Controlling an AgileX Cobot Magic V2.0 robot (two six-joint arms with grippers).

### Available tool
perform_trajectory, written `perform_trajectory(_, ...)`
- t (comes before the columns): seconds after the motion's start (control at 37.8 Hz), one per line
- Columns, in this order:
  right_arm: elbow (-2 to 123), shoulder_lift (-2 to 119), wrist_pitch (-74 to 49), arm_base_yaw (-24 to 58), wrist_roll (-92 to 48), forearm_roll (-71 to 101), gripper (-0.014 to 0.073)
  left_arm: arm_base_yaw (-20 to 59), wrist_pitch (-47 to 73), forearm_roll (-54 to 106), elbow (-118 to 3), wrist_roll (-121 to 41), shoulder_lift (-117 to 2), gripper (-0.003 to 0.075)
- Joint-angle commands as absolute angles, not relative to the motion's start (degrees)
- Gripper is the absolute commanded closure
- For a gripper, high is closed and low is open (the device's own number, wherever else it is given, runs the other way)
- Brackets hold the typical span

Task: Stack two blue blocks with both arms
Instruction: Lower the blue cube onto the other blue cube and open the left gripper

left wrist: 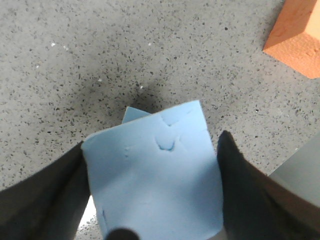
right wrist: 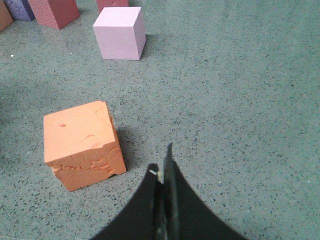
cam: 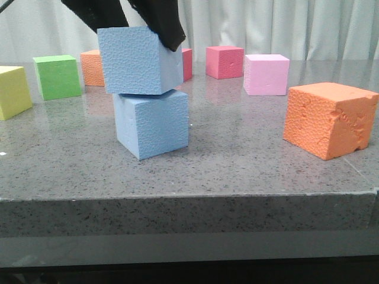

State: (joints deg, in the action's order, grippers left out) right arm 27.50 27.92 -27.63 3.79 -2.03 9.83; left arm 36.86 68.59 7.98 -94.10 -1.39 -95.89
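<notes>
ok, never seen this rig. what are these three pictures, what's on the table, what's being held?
It is a two-armed robot at a grey speckled stone table. One picture looks forward over the table; the other two come from cameras on each wrist.

In the front view, the left gripper, with black fingers, clamps a sky-blue pebbled foam cube, tilted, atop a second sky-blue foam cube standing on the table. The left wrist view shows the same grip from above.

The right gripper is shut and empty, off to the side of a chipped orange foam cube.

Also on the table: a pale pink cube, a deeper pink cube, a green cube and a yellow cube.
</notes>
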Motion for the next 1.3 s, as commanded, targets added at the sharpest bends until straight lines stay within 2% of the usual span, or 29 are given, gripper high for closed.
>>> perform_trajectory(0.0,29.0,28.0,-23.5,3.5,-2.7,9.4,0.0661,37.3,66.3,9.1,-95.4,-1.3,-93.2,0.0235)
perform_trajectory(0.08,29.0,28.0,-23.5,3.5,-2.7,9.4,0.0661,37.3,66.3,9.1,-95.4,-1.7,-93.2,0.0225)
perform_trajectory(0.32,29.0,28.0,-23.5,3.5,-2.7,9.4,0.0661,37.3,66.3,9.1,-95.4,-1.7,-93.3,0.0121)
perform_trajectory(0.85,29.0,28.0,-23.5,3.5,-2.7,9.4,0.0661,37.3,69.1,7.4,-99.2,-1.7,-93.3,0.0119)
perform_trajectory(1.14,29.0,28.0,-23.5,3.5,-2.7,9.4,0.0661,37.3,72.8,6.7,-106.1,-1.7,-93.3,0.0124)
perform_trajectory(1.19,29.0,28.0,-23.5,3.5,-2.7,9.4,0.0661,37.3,72.9,6.7,-106.2,-1.7,-93.3,0.0148)
perform_trajectory(1.27,29.0,28.0,-23.5,3.5,-2.7,9.4,0.0661,37.3,72.9,6.7,-106.2,-1.7,-93.2,0.0237)
